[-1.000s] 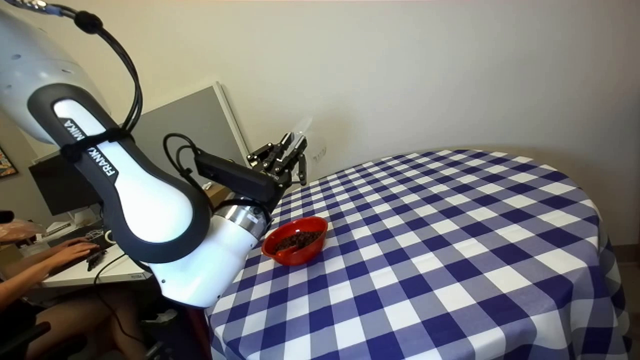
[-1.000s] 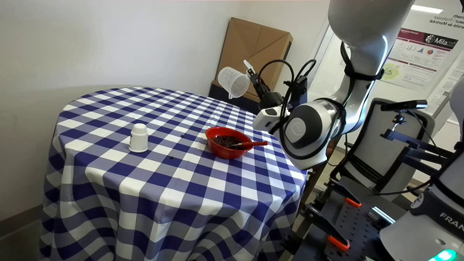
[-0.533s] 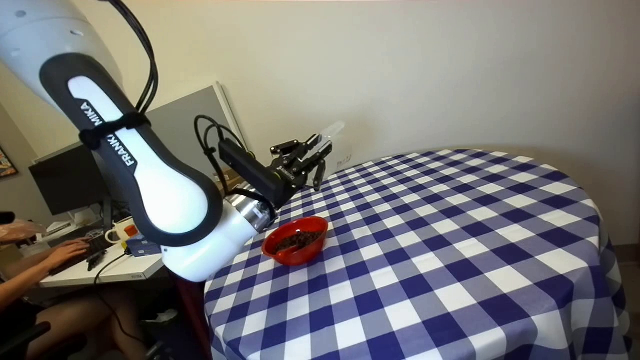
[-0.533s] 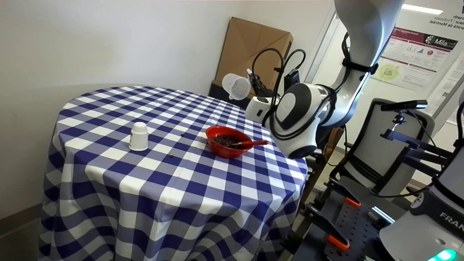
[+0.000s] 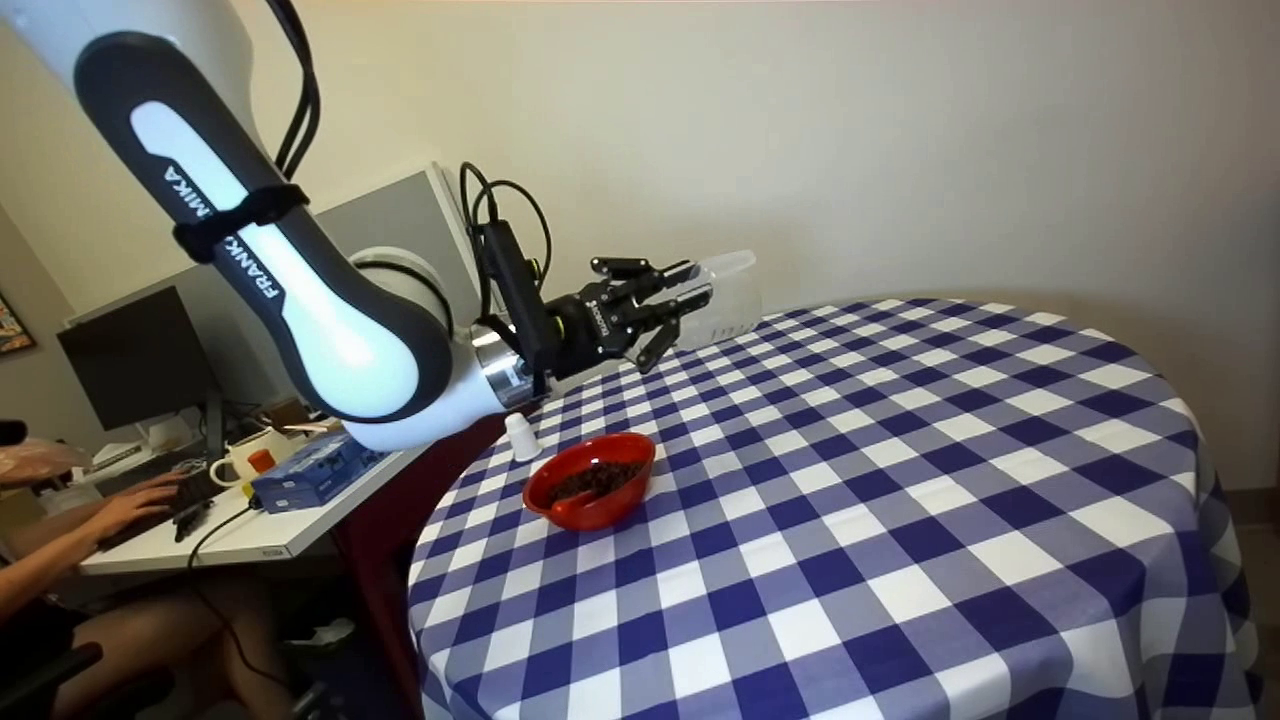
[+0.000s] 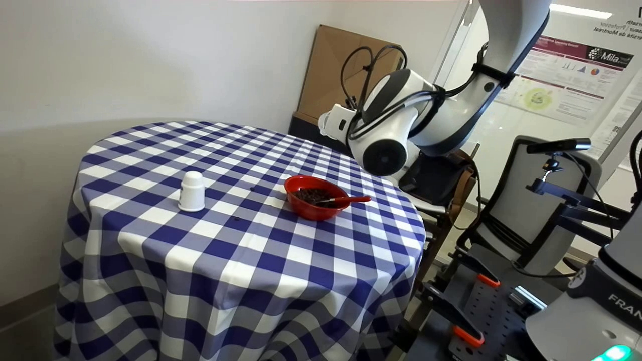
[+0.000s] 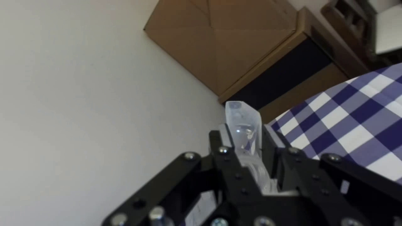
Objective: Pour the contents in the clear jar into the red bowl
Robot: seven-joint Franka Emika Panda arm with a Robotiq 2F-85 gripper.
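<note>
Fingers [image 7: 216, 141] pinch the clear jar [image 5: 735, 305] by its handle [image 7: 241, 119], raised clear of the bench [image 5: 900, 560]; the pour seems already done into the red bowl [image 6: 307, 209], lying lower and aside, not straight beneath them; the jar's body reaches out past them, apparently tipped from upright; any contents left in it I cannot make out.
</note>
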